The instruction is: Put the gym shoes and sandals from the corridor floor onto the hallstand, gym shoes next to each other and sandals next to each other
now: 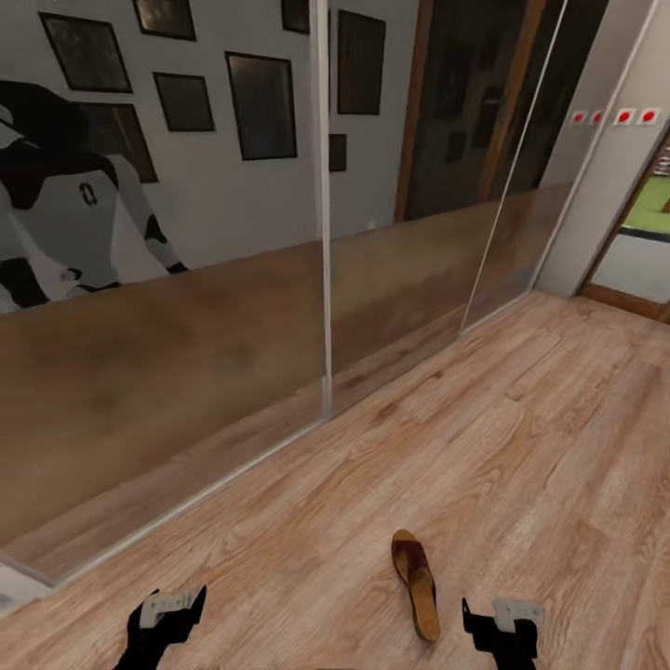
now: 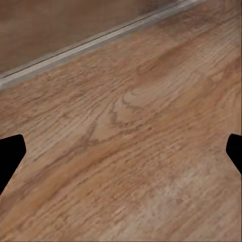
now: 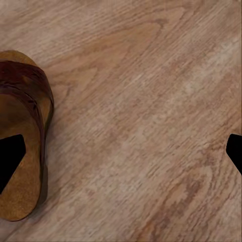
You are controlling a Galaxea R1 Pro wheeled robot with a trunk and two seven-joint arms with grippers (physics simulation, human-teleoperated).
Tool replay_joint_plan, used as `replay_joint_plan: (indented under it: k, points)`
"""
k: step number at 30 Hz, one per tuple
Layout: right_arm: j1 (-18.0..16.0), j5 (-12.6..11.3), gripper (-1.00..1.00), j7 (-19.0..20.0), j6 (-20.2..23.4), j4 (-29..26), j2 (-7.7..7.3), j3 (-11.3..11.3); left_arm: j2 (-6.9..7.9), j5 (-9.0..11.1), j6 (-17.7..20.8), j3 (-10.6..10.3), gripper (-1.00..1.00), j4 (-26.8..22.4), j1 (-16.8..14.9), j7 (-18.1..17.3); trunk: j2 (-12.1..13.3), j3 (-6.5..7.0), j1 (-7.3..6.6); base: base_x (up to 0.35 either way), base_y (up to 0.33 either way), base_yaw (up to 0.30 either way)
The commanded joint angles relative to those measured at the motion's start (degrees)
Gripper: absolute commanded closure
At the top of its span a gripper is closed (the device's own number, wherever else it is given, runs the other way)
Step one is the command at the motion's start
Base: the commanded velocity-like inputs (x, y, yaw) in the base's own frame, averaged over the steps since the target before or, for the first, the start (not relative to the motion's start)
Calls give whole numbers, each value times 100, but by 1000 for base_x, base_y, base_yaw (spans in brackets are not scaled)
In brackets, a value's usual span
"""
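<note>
One brown sandal (image 1: 416,583) lies flat on the corridor floor (image 1: 521,437), between the two grippers and nearer the right gripper (image 1: 502,625). The right gripper hangs just beside the sandal, one finger over its edge, and the left gripper (image 1: 167,609) over bare planks, both with fingers spread wide, holding nothing

A mirrored sliding wardrobe (image 1: 186,279) runs across the left and centre of the frame, its panels split by pale vertical frames (image 1: 323,205). A metal bottom track (image 1: 214,484) runs diagonally from the lower left toward the centre right. The mirror reflects dark picture frames (image 1: 261,102) on a grey wall in the upper left, and a dark wooden door (image 1: 465,102) at upper centre. At the upper right a white wall (image 1: 605,186) carries a row of small red-and-white markers (image 1: 614,117). A doorway (image 1: 647,233) opens at the right edge, showing a patch of green beyond.
</note>
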Motion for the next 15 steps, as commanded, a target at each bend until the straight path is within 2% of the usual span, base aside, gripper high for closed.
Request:
replay_joint_plan:
  k: [1,6,7,9,11,15]
  points:
    - [-3,55,-100,-29,-19,-11,3,-26,-68,0,104,26,-100,8,-342,-83,-2,-5,-1,0,0,181]
    - [-3,51,-100,-20,-22,-24,6,-27,-240,-79,567,-124,-100,-16,-809,-118,-2,-5,-1,0,0,98]
    - [-3,50,-100,-16,-23,-34,18,-27,-327,-161,968,-264,-100,-52,-1063,-131,-2,-5,-1,0,0,30]
    - [-3,53,-100,-14,-8,-64,59,-24,-365,-208,1226,-356,-100,-69,-1229,-139,-2,-5,-1,0,0,22]
    - [-10,66,-100,-19,66,-168,185,-21,-402,-248,1533,-460,-100,-80,-1460,-157,-2,-5,-1,0,0,11]
    - [-59,82,-100,-25,398,-366,385,-19,-432,-275,1763,-539,-100,-85,-1677,-247,-2,-5,-1,0,0,6]
